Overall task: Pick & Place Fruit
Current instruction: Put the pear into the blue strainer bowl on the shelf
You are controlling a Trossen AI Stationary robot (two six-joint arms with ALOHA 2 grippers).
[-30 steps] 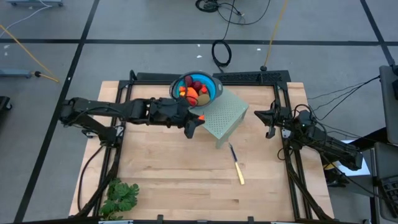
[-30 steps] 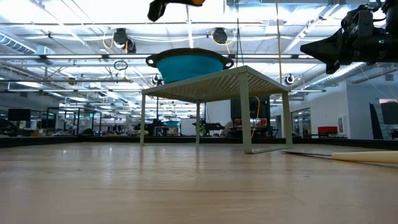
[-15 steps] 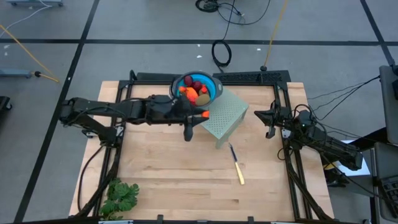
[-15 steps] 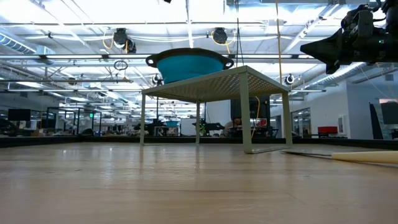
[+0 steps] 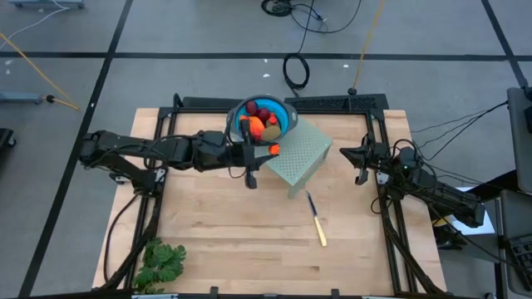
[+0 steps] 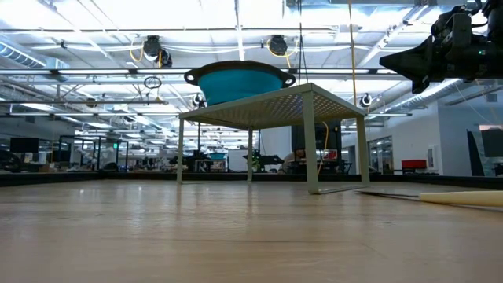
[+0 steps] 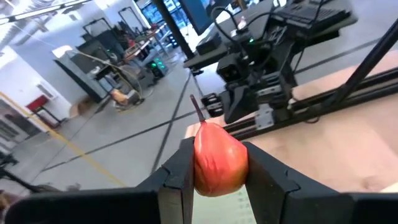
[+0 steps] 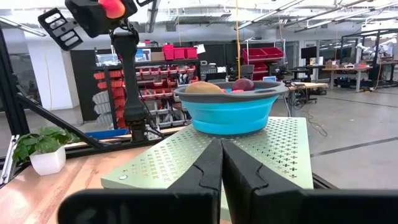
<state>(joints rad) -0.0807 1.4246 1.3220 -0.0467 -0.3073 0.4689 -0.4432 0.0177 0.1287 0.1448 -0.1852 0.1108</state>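
My left gripper (image 5: 268, 152) is shut on an orange-red fruit (image 7: 217, 165) with a dark stem. It holds the fruit in the air over the left part of a green perforated stand (image 5: 301, 155). On the stand's far end stands a blue bowl (image 5: 283, 122) with dark red, orange and olive-brown fruit (image 5: 259, 121) in it. The right wrist view shows the held fruit (image 8: 112, 7) high up, left of the bowl (image 8: 231, 112). My right gripper (image 5: 344, 152) waits shut at the table's right side, pointing at the stand. My left gripper pinches the fruit's two opposite sides (image 7: 200, 167) between its two fingers (image 7: 266, 169). The fingers come about level from the table's left. The fruit is lifted clear of stand and bowl, and its stem (image 7: 198, 109) sticks out past the fingertips.
A yellow-handled knife (image 5: 317, 219) lies on the wooden table near of the stand. A leafy green bunch (image 5: 160, 262) sits at the near left corner. Black frame rails (image 5: 384, 199) run along the table's sides.
My left gripper has rolled about its own long axis, still shut on the orange-red fruit. It has risen a little, passing out of the top of the low view, and the fruit has shifted slightly toward the bowl.
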